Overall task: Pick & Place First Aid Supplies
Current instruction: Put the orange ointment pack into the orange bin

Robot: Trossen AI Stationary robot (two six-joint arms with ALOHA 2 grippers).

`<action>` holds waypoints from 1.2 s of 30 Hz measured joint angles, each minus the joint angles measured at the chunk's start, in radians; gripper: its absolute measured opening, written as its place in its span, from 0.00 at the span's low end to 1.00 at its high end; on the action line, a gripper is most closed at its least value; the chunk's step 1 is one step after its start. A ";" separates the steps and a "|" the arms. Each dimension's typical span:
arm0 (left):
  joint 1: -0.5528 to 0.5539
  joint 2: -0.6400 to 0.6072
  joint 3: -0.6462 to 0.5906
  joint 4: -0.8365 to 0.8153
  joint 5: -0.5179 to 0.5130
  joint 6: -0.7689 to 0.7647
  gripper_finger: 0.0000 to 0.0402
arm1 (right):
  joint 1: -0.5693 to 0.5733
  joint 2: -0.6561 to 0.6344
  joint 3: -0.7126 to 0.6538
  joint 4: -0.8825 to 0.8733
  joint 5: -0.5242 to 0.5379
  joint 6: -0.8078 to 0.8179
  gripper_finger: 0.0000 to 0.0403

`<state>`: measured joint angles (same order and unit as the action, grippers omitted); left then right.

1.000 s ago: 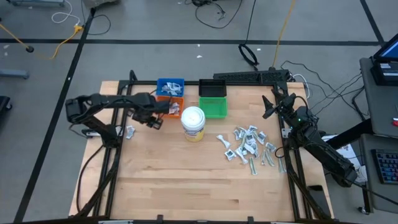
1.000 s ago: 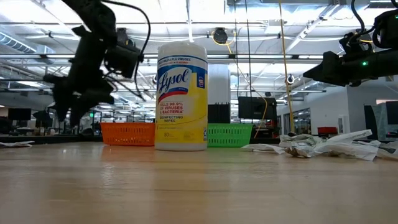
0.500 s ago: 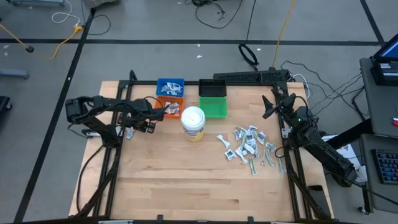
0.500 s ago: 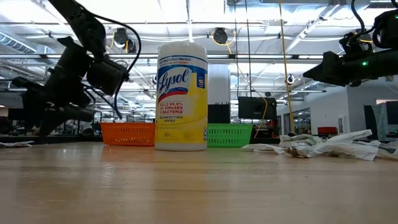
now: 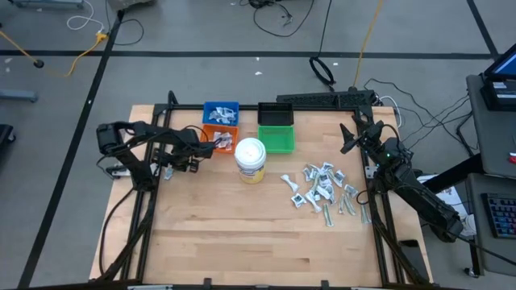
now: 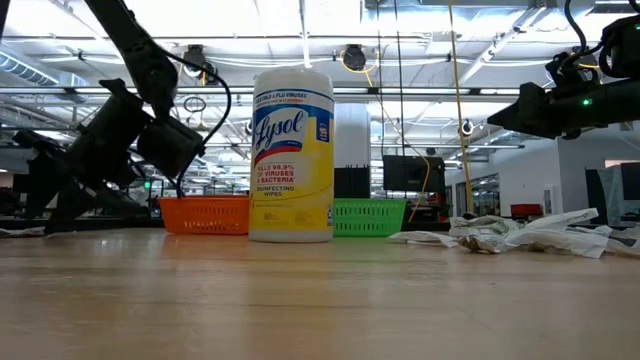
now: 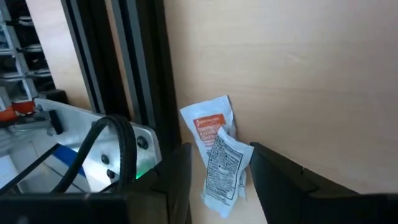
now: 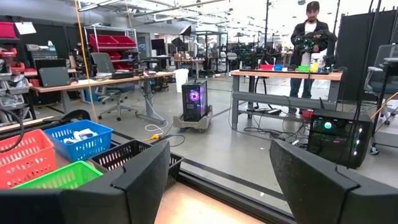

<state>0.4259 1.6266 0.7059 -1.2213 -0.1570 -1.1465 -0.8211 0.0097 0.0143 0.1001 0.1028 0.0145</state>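
Two small white packets, one with orange print, lie overlapping on the wood beside the black frame rail at the table's left edge. My left gripper hovers low over them, open, with a finger on either side and no touch showing. A pile of white-and-grey packets and strips lies at the right middle of the table. More packets sit in the blue bin and the orange bin. My right gripper waits open above the table's far right part.
A white-lidded jar with a yellow label stands mid-table in front of the orange bin and the green bin. A black bin sits behind the green one. The near half of the table holds nothing. A person stands far off in the room.
My left gripper has swung from beside the orange bin toward the table's left edge and down, ending low over the two packets by the rail. My right arm has kept still.
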 joint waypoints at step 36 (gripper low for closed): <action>0.055 -0.193 0.155 -0.188 -0.019 0.108 0.02 | 0.000 0.000 0.000 0.000 0.000 0.000 0.68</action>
<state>0.4806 1.4334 0.8610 -1.4090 -0.1764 -1.0389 -0.8207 0.0097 0.0143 0.1001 0.1028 0.0147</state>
